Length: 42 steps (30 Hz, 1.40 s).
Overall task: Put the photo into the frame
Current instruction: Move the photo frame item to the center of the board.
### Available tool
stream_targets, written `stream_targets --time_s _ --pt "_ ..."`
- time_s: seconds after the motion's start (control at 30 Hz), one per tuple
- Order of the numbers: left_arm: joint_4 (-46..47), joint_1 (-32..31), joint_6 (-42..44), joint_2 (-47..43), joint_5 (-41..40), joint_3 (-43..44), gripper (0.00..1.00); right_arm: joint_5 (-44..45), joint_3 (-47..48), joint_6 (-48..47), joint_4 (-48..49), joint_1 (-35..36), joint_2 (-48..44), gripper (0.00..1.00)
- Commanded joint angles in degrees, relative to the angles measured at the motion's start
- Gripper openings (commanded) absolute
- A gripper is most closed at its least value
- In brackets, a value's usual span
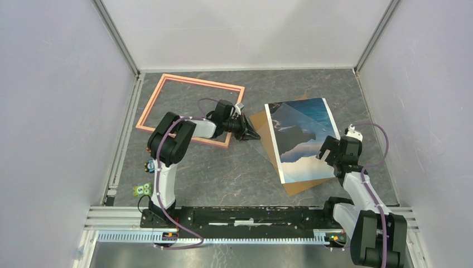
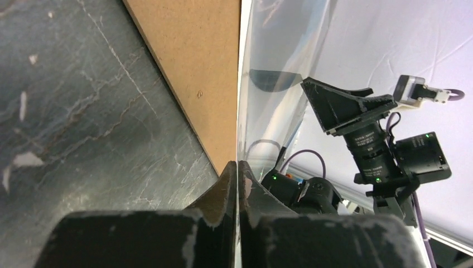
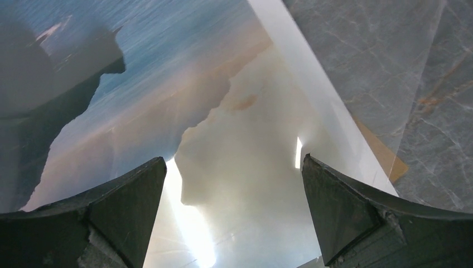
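Hovering over the near right corner of the photo (image 1: pixel 304 139), the right gripper (image 3: pixel 234 158) is holding its jaws wide apart, gripping nothing. The photo is lying face up on a brown backing board (image 1: pixel 298 186), its long axis running near to far and leaning slightly left at the far end. Just left of it, the left gripper (image 2: pixel 237 164) is pinching the thin edge of what looks like a clear sheet (image 2: pixel 268 111), jaws pressed together on it; whether the print is caught too I cannot tell. The frame (image 1: pixel 192 81) is lying flat farther back and to the left, so the photo is needing to travel leftward and away, and the left arm is sitting nearer that path.
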Motion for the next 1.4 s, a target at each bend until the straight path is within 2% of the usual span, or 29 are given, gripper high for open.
stream_targets --time_s 0.0,0.2,0.37,0.57,0.63,0.73,0.83,1.0,1.07,1.2,1.37 --pt "-7.56 0.27 7.14 -6.74 -3.06 2.1 0.02 -9.64 -0.45 -3.94 -1.5 0.1 0.12 0.98" --pt "-20.49 3.89 15.74 -13.13 -5.47 2.36 0.02 -19.47 0.08 -8.44 0.91 0.19 -0.66 0.98" --pt "-26.7 12.74 19.3 -19.98 -6.13 -1.99 0.02 -25.67 0.55 -9.57 3.61 0.79 -2.41 0.98" --pt "-40.31 21.77 28.65 -23.1 -7.59 -1.12 0.02 -28.43 2.63 -9.38 5.97 4.42 0.34 0.98" --pt "-44.86 23.64 32.21 -23.02 -11.78 0.26 0.02 -28.34 3.93 -8.94 6.0 7.55 2.37 0.98" --pt "-50.19 25.31 36.54 -21.79 -17.95 2.36 0.02 -33.05 5.16 -6.53 9.46 11.47 6.53 0.98" --pt "-52.41 26.11 38.11 -19.5 -18.71 4.34 0.12 -37.27 5.64 -3.94 12.5 12.12 9.81 0.98" --pt "-54.41 27.24 38.99 -17.58 -22.02 6.69 0.2 -36.02 9.55 -4.93 10.44 11.93 13.98 0.98" --pt "-55.41 27.72 39.31 -17.33 -23.3 7.65 0.27 -37.64 10.18 -4.35 10.38 11.62 15.61 0.98" --pt "-56.16 29.07 39.62 -18.36 -27.02 8.6 0.38 -42.74 8.11 -1.25 13.45 10.18 16.5 0.98" --pt "-55.95 29.1 39.46 -23.99 -33.11 7.94 0.7 -46.48 4.83 1.03 16.05 10.12 16.72 0.98"
